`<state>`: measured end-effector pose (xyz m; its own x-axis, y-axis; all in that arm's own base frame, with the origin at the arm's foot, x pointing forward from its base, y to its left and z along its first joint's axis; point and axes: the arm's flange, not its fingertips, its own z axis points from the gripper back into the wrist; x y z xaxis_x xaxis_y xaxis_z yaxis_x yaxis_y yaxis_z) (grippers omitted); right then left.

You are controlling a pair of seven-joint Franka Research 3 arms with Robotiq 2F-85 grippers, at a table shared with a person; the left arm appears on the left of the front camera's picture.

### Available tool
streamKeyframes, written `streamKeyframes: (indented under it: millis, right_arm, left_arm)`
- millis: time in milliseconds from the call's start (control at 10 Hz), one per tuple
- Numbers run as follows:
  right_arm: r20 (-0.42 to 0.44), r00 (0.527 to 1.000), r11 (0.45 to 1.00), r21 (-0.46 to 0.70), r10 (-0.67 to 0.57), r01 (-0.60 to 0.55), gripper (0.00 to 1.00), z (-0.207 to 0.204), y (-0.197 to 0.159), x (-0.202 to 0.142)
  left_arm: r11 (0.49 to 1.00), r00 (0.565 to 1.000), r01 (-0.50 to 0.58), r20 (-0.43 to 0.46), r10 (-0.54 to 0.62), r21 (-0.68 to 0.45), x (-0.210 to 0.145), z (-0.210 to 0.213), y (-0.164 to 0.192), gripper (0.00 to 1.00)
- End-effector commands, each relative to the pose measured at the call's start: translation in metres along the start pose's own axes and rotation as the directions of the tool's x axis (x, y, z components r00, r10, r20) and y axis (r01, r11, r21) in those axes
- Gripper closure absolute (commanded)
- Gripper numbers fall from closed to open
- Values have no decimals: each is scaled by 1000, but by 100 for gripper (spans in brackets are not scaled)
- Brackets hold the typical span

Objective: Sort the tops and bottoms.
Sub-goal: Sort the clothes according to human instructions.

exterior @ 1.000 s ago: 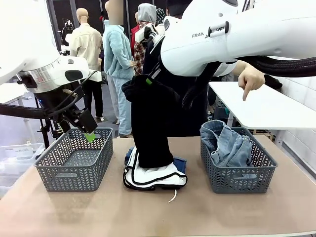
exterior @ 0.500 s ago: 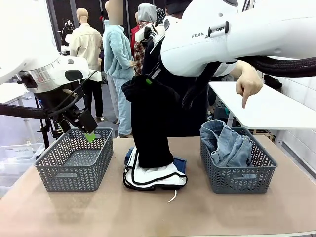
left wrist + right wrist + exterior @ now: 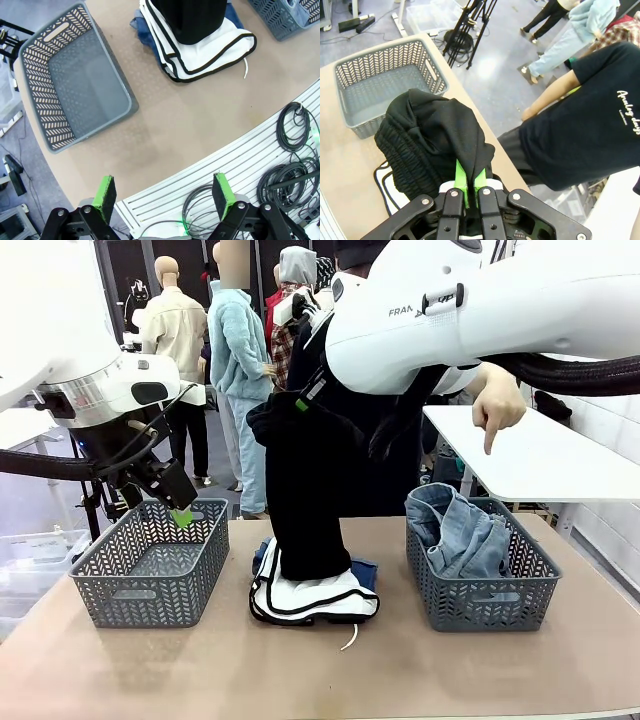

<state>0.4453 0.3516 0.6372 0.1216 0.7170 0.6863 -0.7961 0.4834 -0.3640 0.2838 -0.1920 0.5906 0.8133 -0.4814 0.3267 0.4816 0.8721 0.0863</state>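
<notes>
The white top (image 3: 318,598) is being flanked by baskets (image 3: 112,592). The black bottoms are being pinched tight by the right gripper (image 3: 469,181); the left gripper (image 3: 164,193) is being held wide open, empty.

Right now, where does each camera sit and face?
Front: between the arms, facing across the tan table toward the person's hand; white left arm and right arm show.
Left wrist: looks down past the open left gripper at the grey plastic basket.
Right wrist: looks along the right gripper, shut on the plain black garment.
Front and left wrist share the white black-trimmed garment.
</notes>
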Motion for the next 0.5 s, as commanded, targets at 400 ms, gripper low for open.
streamKeyframes:
  millis: [400]
  right_arm:
    - [-50,999,999,-48,0,-2,100,119,-24,10]
  left_arm:
    - [1000,1000,-13,0,13,6,-2,0,1,0]
